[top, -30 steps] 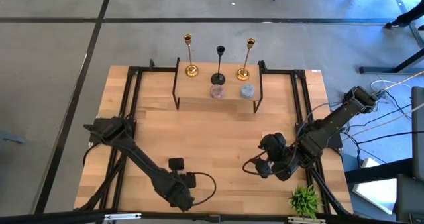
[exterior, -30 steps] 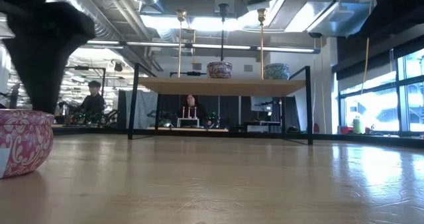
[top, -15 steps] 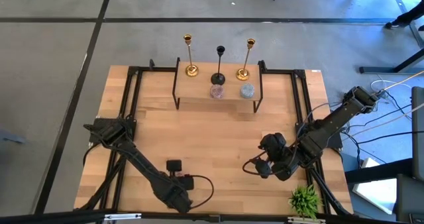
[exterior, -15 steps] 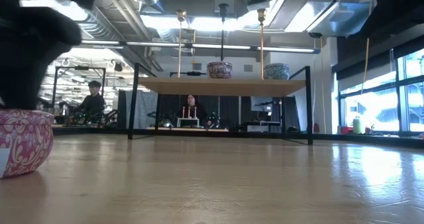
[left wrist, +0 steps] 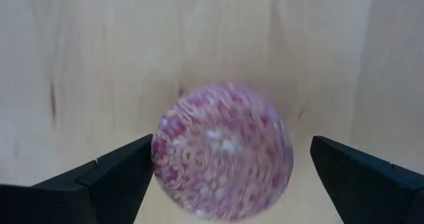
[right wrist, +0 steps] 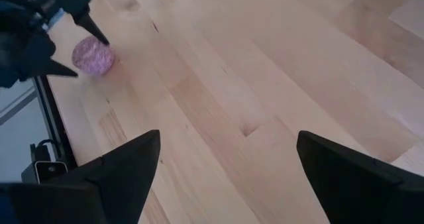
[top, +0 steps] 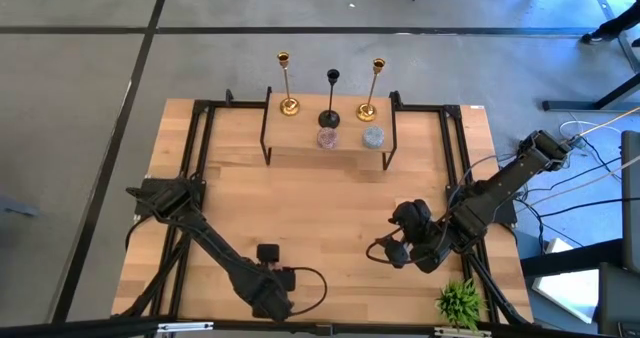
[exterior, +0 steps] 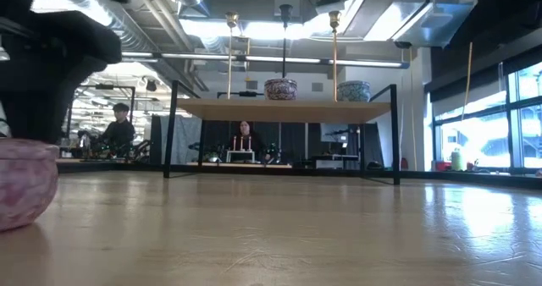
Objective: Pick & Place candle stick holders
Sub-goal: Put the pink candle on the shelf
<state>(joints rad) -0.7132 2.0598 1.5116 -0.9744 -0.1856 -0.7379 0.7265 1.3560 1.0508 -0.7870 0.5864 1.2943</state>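
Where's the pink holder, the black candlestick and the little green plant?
pink holder (left wrist: pixel 222 151): left wrist view, its patterned round top.
black candlestick (top: pixel 329 118): high view, its round base.
green plant (top: pixel 459 301): high view, its spiky leaves.

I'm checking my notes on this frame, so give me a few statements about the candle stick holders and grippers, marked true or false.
1. The pink holder lies on the table between the left gripper's open fingers. True.
2. The right gripper holds a holder. False: its fingers are open over bare wood.
3. The black stick stands between the two gold sticks. True.
4. The raised shelf carries only one squat holder. False: two sit on it.
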